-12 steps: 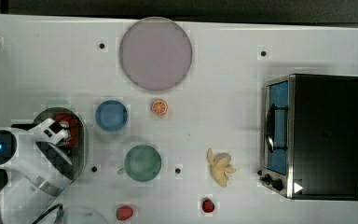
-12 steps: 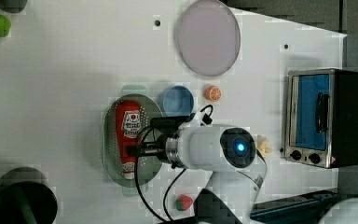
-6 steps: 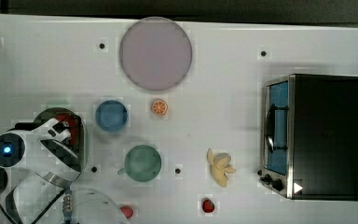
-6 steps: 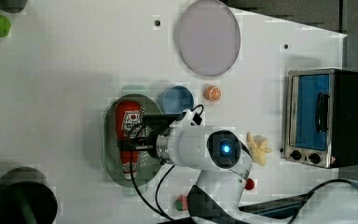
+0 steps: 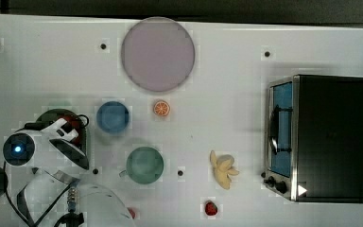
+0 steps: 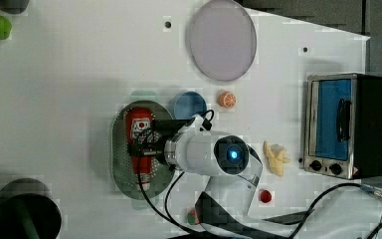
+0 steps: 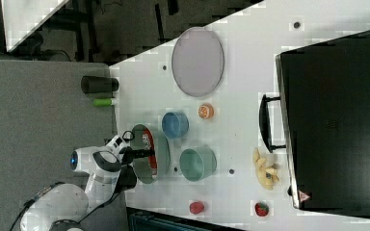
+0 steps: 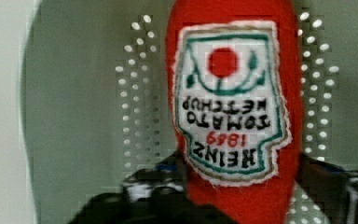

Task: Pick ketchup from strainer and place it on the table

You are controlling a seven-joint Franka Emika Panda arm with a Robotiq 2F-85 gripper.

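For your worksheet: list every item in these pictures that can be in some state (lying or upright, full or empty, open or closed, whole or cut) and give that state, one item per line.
ketchup: lying flat in the strainer, label up.
strainer: on the table, holding the ketchup.
gripper: down over the ketchup's middle.
blue bowl: upright, empty.
teal cup: upright, empty.
lilac plate: flat, empty.
toaster oven: door closed.
orange: cut half, face up.
banana: peeled.

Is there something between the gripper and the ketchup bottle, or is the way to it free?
Nothing visible stands between them. The gripper is directly over the ketchup, which lies in the strainer; the wrist view shows the ketchup label close up, with its fingers on either side of the bottle.
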